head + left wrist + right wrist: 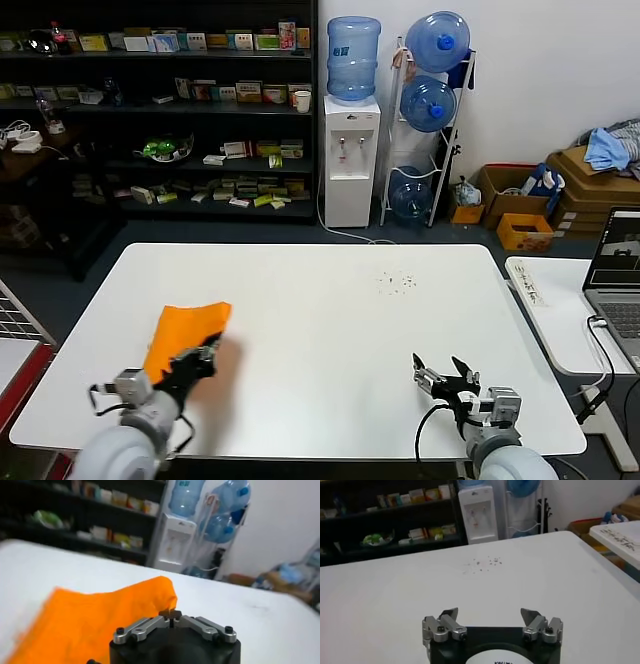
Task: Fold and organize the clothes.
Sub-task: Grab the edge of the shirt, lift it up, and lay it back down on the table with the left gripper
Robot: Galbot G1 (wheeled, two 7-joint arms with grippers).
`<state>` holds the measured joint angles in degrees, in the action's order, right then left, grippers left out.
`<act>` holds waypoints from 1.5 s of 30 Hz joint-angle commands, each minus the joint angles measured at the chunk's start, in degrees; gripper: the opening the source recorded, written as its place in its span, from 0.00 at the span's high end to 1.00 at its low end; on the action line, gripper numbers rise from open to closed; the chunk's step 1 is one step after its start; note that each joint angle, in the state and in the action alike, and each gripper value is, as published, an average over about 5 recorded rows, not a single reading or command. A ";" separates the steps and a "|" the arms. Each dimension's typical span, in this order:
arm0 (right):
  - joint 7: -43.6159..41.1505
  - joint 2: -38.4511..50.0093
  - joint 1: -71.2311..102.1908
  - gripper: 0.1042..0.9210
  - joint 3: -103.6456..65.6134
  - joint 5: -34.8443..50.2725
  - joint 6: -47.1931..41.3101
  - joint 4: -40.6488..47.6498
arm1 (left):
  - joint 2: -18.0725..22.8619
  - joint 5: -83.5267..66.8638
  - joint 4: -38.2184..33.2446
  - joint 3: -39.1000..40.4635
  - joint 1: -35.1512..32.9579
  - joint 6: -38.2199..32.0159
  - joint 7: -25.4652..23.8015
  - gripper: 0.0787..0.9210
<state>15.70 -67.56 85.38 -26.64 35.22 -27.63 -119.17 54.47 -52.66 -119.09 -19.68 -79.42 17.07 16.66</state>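
Note:
The bright orange T-shirt (183, 330) hangs from my left gripper above the white table (320, 330) at the front left. My left gripper (203, 352) is shut on the shirt's near edge. In the left wrist view the fingers meet on an orange fold (105, 615), with the gripper (171, 614) at its edge. No lettering shows. My right gripper (442, 372) is open and empty, low over the table's front right; the right wrist view shows it (490, 615) spread wide over bare tabletop.
A laptop (618, 270) sits on a side table at the right. Small dark specks (398, 283) mark the table's far right part. Shelves (160, 110), a water dispenser (350, 150) and cardboard boxes (590, 190) stand beyond the table.

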 commanded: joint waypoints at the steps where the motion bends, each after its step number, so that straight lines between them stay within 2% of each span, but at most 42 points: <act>1: 0.34 -2.56 0.37 0.12 -0.78 -0.66 -0.34 1.45 | 19.57 -12.21 4.47 20.83 13.98 0.50 9.78 0.98; 12: 0.33 -2.91 0.34 0.12 -0.64 -0.69 -0.26 1.41 | 25.37 -7.81 8.50 22.37 16.13 0.42 10.19 0.98; 27: 0.23 -2.70 0.22 0.12 -0.56 -0.56 0.11 0.97 | 25.98 -6.00 9.27 23.84 15.50 0.65 10.09 0.98; 33: -2.61 -2.74 0.52 0.12 -0.78 -2.17 5.26 0.87 | 26.76 -5.23 9.35 22.32 14.88 1.01 7.83 0.98; 36: -6.37 -2.60 0.92 0.12 -1.32 -5.80 11.11 1.04 | 26.26 -1.71 8.33 20.83 13.08 0.76 4.70 0.93; 39: -10.89 -2.18 1.74 0.12 -2.50 -10.48 17.25 1.37 | 23.54 6.66 6.25 18.28 9.53 -1.86 -2.94 0.83; 42: -15.47 -1.70 3.46 0.12 -5.13 -14.59 23.12 1.61 | 19.23 18.34 4.36 13.26 3.76 -10.54 -13.11 0.73; 45: -18.94 -2.05 5.77 0.12 -8.92 -15.76 27.82 1.60 | 16.25 26.40 4.82 3.90 -4.38 -24.09 -19.96 0.63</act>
<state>8.66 -69.61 87.36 -29.22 28.28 -16.75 -117.77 78.15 -50.39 -112.14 -0.90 -68.63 14.80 17.91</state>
